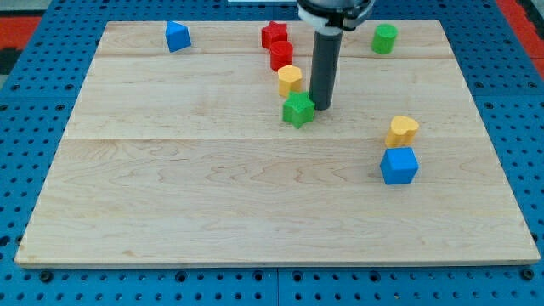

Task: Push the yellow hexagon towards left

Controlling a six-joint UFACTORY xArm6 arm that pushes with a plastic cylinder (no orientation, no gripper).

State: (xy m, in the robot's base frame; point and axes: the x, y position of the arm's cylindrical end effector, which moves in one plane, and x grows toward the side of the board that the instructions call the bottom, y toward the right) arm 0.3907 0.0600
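Note:
The yellow hexagon (290, 79) lies on the wooden board (212, 170) near the top centre, touching a red cylinder (281, 55) above it. A green star (298, 110) sits just below it. My tip (321, 106) is down on the board just right of the green star and lower right of the yellow hexagon, a small gap from the hexagon. The rod rises straight up to the arm at the view's top.
A red star (274, 35) sits above the red cylinder. A blue block (177, 36) is at the top left, a green cylinder (384, 38) at the top right. A yellow heart-like block (402, 130) and a blue cube (399, 165) stand at the right.

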